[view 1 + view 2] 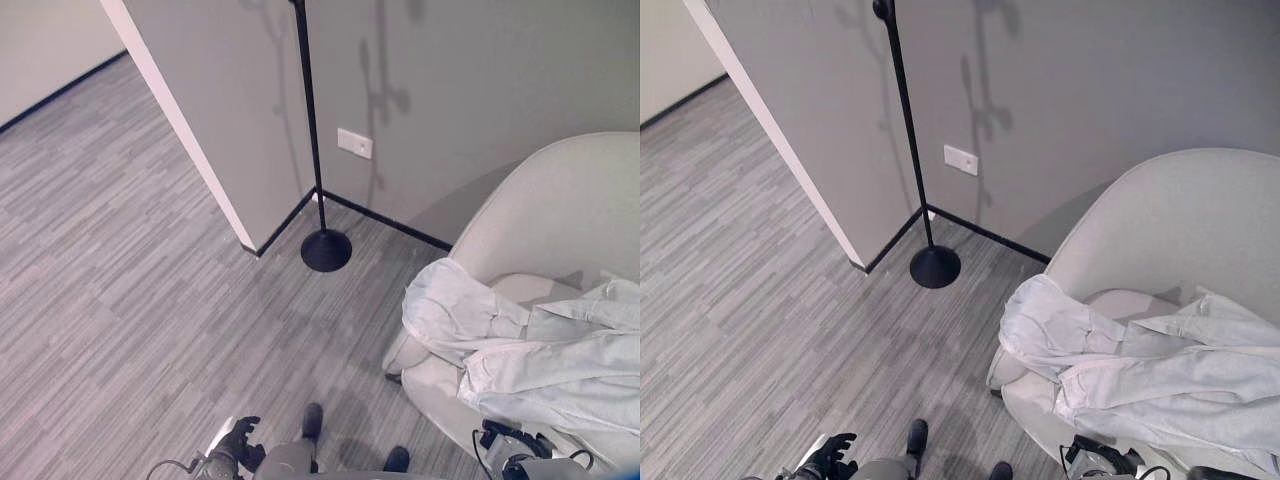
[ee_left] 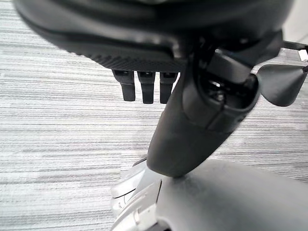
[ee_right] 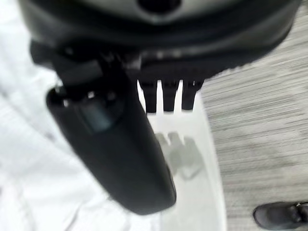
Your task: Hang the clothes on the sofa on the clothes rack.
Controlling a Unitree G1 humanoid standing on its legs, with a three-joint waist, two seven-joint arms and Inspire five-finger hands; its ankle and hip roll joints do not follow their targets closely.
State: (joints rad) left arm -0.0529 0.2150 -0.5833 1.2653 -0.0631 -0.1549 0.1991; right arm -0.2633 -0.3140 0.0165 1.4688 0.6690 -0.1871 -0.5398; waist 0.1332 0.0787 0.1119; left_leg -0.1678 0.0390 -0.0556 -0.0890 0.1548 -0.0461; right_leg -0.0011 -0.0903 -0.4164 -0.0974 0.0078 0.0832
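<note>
A pale grey-white garment (image 1: 520,350) lies crumpled over the front of the light armchair-style sofa (image 1: 570,200) at the right. The clothes rack (image 1: 310,120) is a thin black pole on a round black base (image 1: 326,250), standing in the wall corner to the left of the sofa. My left hand (image 1: 238,440) hangs low over the floor at the lower left; its wrist view shows the fingers (image 2: 144,89) straight and empty. My right hand (image 1: 505,442) is low beside the sofa's front. Its fingers (image 3: 166,96) are straight, just above the white garment (image 3: 29,183), holding nothing.
Grey strip flooring (image 1: 130,280) spreads out to the left. A wall corner with a white edge (image 1: 180,130) juts out left of the rack's base. A white socket plate (image 1: 354,143) sits on the wall behind the pole.
</note>
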